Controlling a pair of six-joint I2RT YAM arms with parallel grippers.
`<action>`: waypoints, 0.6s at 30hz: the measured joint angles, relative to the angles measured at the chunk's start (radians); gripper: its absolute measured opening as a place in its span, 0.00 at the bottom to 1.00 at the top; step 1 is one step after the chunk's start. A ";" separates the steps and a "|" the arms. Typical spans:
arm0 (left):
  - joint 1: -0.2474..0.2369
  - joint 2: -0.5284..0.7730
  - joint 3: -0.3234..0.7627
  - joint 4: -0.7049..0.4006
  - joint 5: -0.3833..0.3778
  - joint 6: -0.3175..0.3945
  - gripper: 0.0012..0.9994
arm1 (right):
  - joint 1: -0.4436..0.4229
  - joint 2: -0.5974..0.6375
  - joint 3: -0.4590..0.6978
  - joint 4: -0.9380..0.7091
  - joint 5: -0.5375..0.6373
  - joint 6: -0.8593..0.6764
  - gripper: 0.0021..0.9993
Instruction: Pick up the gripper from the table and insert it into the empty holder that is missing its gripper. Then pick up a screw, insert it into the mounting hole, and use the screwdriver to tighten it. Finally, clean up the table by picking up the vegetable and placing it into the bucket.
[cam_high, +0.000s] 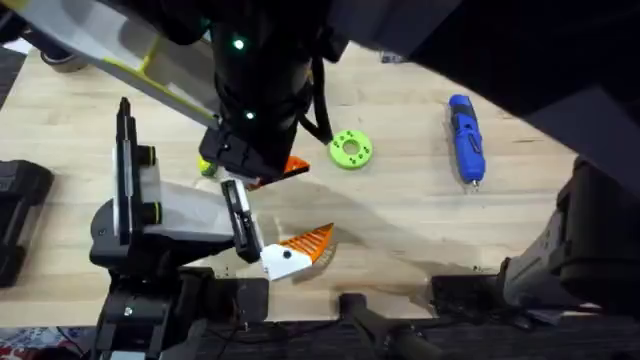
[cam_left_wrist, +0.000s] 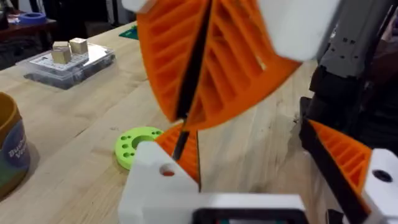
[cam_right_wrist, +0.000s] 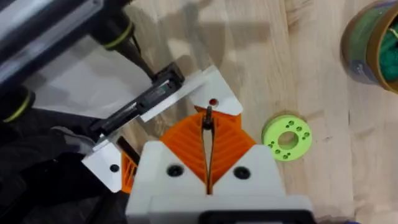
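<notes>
My right gripper (cam_right_wrist: 208, 117) is shut on a thin black screw (cam_right_wrist: 208, 122), tip down, just above the mounting hole (cam_right_wrist: 213, 101) in a white bracket of the pale grey holder (cam_high: 165, 210). The orange gripper (cam_left_wrist: 188, 146) sits behind that bracket. In the left wrist view my left gripper (cam_left_wrist: 249, 134) is open, its fingers (cam_left_wrist: 345, 155) far apart, with the screw (cam_left_wrist: 186, 115) hanging over the hole (cam_left_wrist: 166, 169). The blue screwdriver (cam_high: 466, 138) lies at the far right. The small yellow-green vegetable (cam_high: 207, 167) lies beside the holder. The bucket (cam_right_wrist: 373, 37) stands beyond the green disc.
A flat green disc with holes (cam_high: 350, 150) lies right of the holder. A clear box with small cubes (cam_left_wrist: 65, 59) stands far back. The holder's other orange wedge on a white base (cam_high: 300, 248) points to the right. Bare wood lies between disc and screwdriver.
</notes>
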 joint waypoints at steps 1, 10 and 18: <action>0.000 0.000 0.000 0.000 0.000 0.000 0.99 | 0.000 0.000 0.000 0.000 0.000 -0.003 0.01; 0.000 0.000 0.000 0.000 0.000 0.000 0.99 | 0.000 0.000 0.000 -0.004 0.000 -0.052 0.01; 0.000 0.000 0.000 0.000 0.000 0.000 0.99 | 0.000 0.000 0.000 -0.017 0.000 -0.080 0.01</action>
